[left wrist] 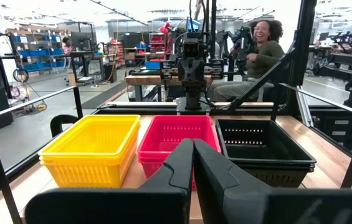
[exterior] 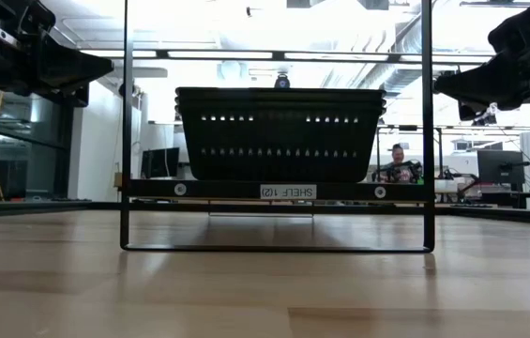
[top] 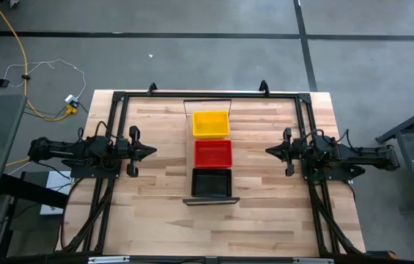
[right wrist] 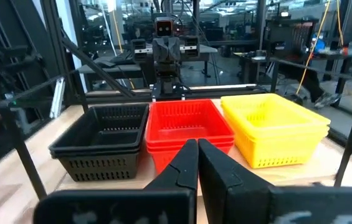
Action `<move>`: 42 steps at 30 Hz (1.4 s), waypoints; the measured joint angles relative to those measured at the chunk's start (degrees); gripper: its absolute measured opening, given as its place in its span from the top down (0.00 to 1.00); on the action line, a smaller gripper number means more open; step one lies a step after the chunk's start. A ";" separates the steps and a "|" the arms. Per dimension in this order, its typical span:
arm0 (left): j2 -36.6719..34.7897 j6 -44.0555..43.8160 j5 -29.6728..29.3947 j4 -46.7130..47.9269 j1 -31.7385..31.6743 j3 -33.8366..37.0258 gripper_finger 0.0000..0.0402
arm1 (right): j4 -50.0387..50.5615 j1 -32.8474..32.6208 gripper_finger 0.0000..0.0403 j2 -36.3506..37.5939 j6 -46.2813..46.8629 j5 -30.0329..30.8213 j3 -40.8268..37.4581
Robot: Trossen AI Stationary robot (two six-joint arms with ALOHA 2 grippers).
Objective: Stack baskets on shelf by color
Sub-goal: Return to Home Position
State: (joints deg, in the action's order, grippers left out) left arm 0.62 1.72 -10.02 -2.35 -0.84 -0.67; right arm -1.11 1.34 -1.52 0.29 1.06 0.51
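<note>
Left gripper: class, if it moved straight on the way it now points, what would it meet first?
The left gripper, shut, aims at the red basket stack, the middle one. Probably that first, though it may hang high enough to pass over the rim.

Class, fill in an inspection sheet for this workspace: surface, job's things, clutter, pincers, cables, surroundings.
Surface: pale wooden tabletop.
Job's things: yellow stack, red stack, black stack in a row on the shelf.
Clutter: nothing seen.
Pincers: left pincer and right pincer shut, empty, clear of the baskets on either side.
Cables: yellow cable on the floor beside the table.
Surroundings: person seated in the workshop beyond.
</note>
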 joint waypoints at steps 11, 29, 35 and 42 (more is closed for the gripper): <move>0.00 0.00 0.00 -0.01 0.02 0.00 0.99 | 0.01 0.02 1.00 -0.01 10.52 0.00 0.00; 0.00 0.00 0.00 0.00 0.02 0.00 0.99 | -0.02 0.02 1.00 -0.02 11.28 0.00 -0.02; 0.00 0.00 0.00 -0.02 0.02 0.00 0.99 | 0.01 0.02 1.00 -0.02 11.28 0.00 -0.02; 0.00 -0.01 0.00 -0.01 0.01 0.00 0.99 | -0.01 0.02 1.00 -0.02 11.26 0.00 -0.02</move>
State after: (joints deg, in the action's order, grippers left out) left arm 0.62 1.70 -10.02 -2.36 -0.83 -0.67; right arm -1.12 1.37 -1.54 11.55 1.06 0.49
